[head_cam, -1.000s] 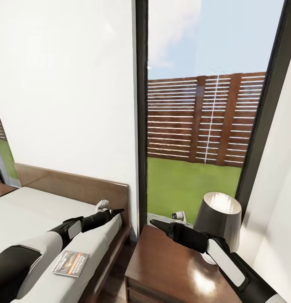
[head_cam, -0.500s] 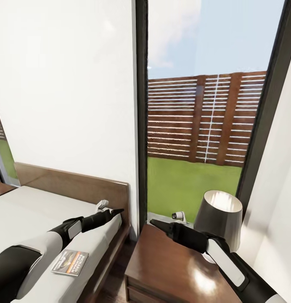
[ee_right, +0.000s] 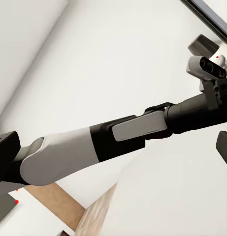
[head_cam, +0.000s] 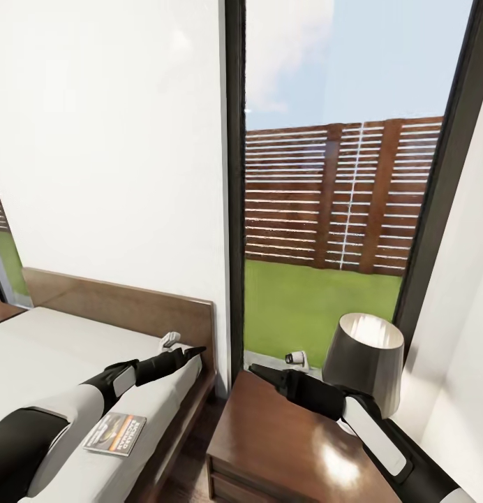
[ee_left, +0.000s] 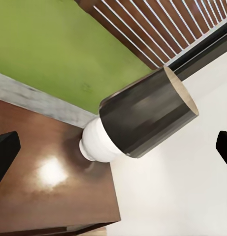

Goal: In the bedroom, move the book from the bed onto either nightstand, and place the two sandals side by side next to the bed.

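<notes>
The book (head_cam: 116, 434), a thin pale paperback with an orange band, lies flat on the grey-beige mattress of the bed (head_cam: 53, 349), near its right side and under my left forearm. My left gripper (head_cam: 195, 351) hovers over the mattress corner by the headboard (head_cam: 130, 307), its fingertips (ee_left: 5, 152) spread wide and open. The nightstand (head_cam: 283, 447) stands right of the bed with a glossy top. Over its back edge my right gripper (head_cam: 257, 369) is open and empty, one fingertip (ee_right: 6, 152) far from the other. The sandals are out of view.
A dark-shaded lamp (head_cam: 363, 362) on a white base stands at the nightstand's back right corner, close beside my right forearm. A tall dark-framed window (head_cam: 339, 209) with lawn and slatted fence rises behind. A narrow gap of floor (head_cam: 192, 454) separates bed and nightstand.
The whole picture has shifted very slightly, so the camera moved a little. Both arms and the book hold the same places.
</notes>
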